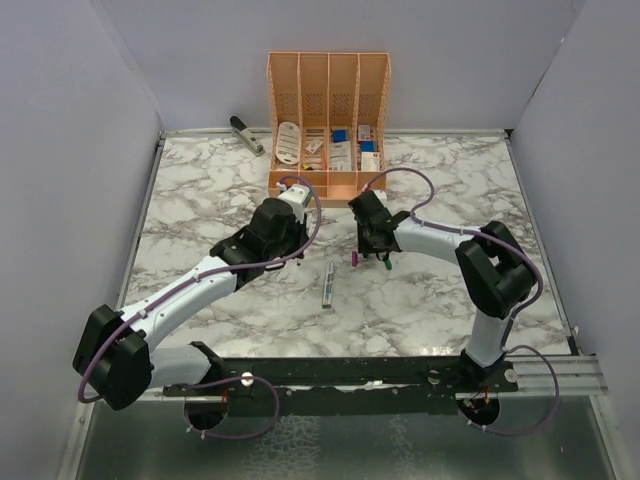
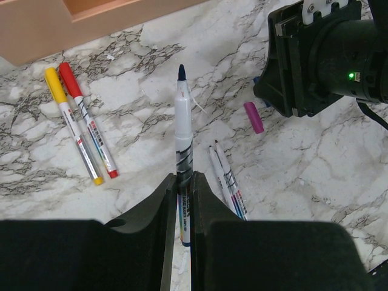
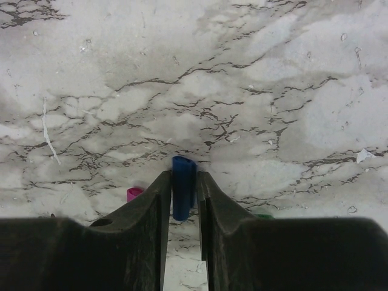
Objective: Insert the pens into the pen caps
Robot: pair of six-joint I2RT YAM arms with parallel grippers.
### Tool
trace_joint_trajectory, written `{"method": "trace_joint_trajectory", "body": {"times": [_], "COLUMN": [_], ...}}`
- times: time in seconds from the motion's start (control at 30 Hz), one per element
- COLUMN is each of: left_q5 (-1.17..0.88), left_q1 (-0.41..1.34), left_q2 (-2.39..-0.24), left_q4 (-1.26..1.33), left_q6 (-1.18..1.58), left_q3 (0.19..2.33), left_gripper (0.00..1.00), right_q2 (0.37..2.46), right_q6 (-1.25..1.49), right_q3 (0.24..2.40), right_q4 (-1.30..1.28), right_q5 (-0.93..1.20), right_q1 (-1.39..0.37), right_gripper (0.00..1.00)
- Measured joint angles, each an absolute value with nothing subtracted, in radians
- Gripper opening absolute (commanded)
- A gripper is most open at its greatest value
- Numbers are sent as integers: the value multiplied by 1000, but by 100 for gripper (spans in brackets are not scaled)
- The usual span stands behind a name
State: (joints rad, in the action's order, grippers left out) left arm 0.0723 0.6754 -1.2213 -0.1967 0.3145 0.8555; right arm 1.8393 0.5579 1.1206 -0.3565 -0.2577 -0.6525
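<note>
Left wrist view: shows five pens in all. Has one, the dark-tipped pen (image 2: 182,121), pinched between the fingers (image 2: 170,197) of the left end effector (image 2: 183,179), tip pointing away from the lens. Puts two more side by side on the marble bench (image 2: 315,200) at the left, a yellow-capped pen (image 2: 76,133) and a red-capped pen (image 2: 95,128), near a corner of the orange organiser (image 2: 60,24). Puts the two uncapped pens (image 2: 227,182) close together just right of the fingers. Counts one loose cap, the purple cap (image 2: 254,117), farther out on the bench.

Right wrist view: shows the right end effector (image 3: 183,177) drawn in on a single blue cap (image 3: 183,191), not yet gripped, between the fingertips on the bench. Counts three caps: blue between the fingers, a bit of purple left of the fingers, a sliver of green cap (image 3: 264,215) to the right.

Top view: finds the two uncapped pens lying together between the arms, the purple and green caps beside the right end effector, one four-slot organiser at the far edge, and one grey stapler (image 1: 246,134) to its left.
</note>
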Motion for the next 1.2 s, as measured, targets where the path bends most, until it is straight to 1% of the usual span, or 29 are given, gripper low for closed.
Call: {"method": "trace_joint_trajectory", "body": {"times": [0.47, 0.5, 0.53, 0.57, 1.0, 1.2], "left_q5": [72, 72, 72, 72, 52, 34], "left_q1": [654, 654, 653, 649, 641, 641], "left_q2": [-1221, -1221, -1221, -1222, -1253, -1253], "left_q4": [-204, -204, -204, -204, -202, -164], "left_q6": [312, 311, 311, 311, 297, 298], "left_q3": [855, 855, 855, 855, 860, 862], "left_gripper": [0, 0, 0, 0, 0, 0], "right_q2": [1855, 1855, 1855, 1855, 1847, 1747], "right_q6": [564, 564, 564, 564, 536, 492], "right_q3": [1149, 1149, 1149, 1149, 1174, 1228], "right_q4": [-407, -408, -408, -408, -452, -449], "right_q5": [-256, -256, -256, -256, -255, -265], "right_q1": [-651, -651, -651, -651, -651, -650], "right_gripper": [19, 14, 5, 2, 2, 2]}}
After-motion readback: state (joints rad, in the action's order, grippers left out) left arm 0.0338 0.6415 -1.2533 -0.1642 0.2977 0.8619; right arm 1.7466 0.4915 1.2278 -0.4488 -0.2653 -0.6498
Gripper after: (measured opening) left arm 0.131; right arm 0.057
